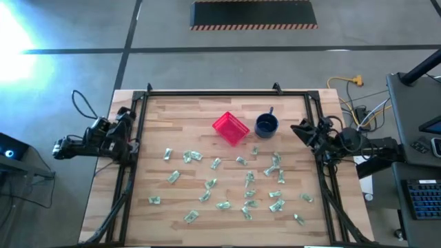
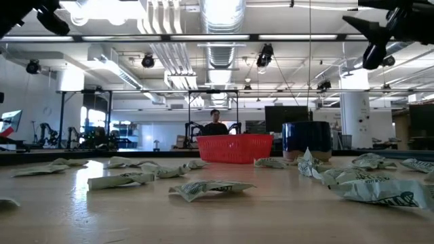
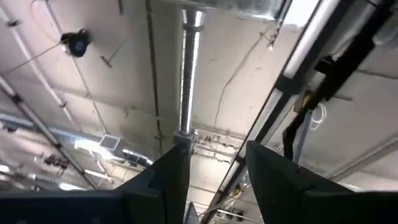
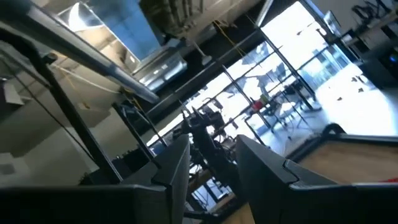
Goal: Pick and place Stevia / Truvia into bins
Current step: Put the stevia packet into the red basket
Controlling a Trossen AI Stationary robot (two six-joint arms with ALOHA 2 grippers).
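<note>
Many pale green and white Stevia sachets (image 1: 215,163) lie flat and scattered over the near half of the wooden table (image 1: 186,110); the low view shows them crumpled (image 2: 211,189). The red basket (image 1: 230,129) stands far of them near the table's middle, turned cornerwise. My left gripper (image 3: 217,146) is open at the table's left edge (image 1: 126,118), tipped up toward the ceiling, with nothing between its fingers. My right gripper (image 4: 212,140) is open at the right edge (image 1: 302,130), raised above the table and empty.
A dark blue mug (image 1: 266,125) stands just right of the basket, its handle toward the far edge. A black frame (image 1: 220,92) runs along the table's far, left and right sides. Cables and a desk (image 1: 413,138) lie beyond the right edge. A person (image 2: 215,124) shows far behind the table.
</note>
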